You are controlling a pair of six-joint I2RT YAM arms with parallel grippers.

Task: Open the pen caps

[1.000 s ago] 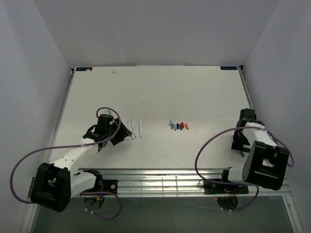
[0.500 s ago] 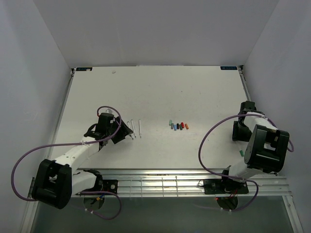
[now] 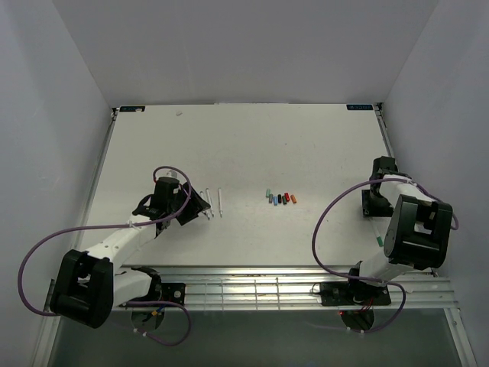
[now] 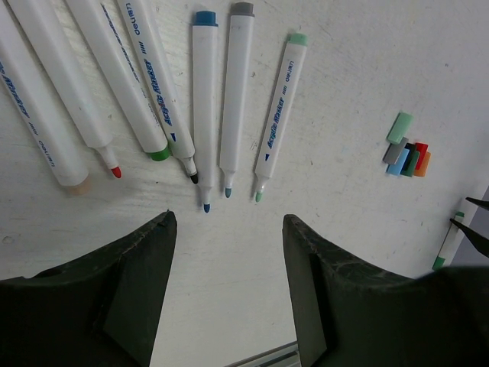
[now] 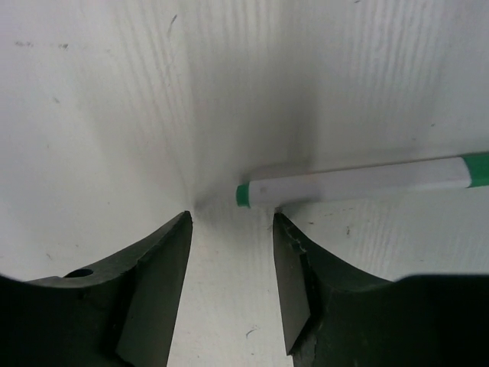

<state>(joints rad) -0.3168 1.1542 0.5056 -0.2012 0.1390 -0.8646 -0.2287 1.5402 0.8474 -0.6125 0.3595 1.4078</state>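
Left wrist view — left hand [image 4: 227,222] spread, holding nothing | right hand [image 5: 231,217] parted — pen [image 5: 359,182] just beyond

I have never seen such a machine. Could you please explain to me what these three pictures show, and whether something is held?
This is a robot with two arms bolted at the near edge of a white table. Each arm ends in two black fingers. The wide picture is taken from above and behind the arms. The other two come from small cameras on the wrists. The left fingers stand apart above a row of white marker pens, several with bare tips. The pulled-off caps lie in a small pile to their right. The right fingers stand apart too, just short of a separate green-ended pen lying flat on the table. Neither arm holds anything.
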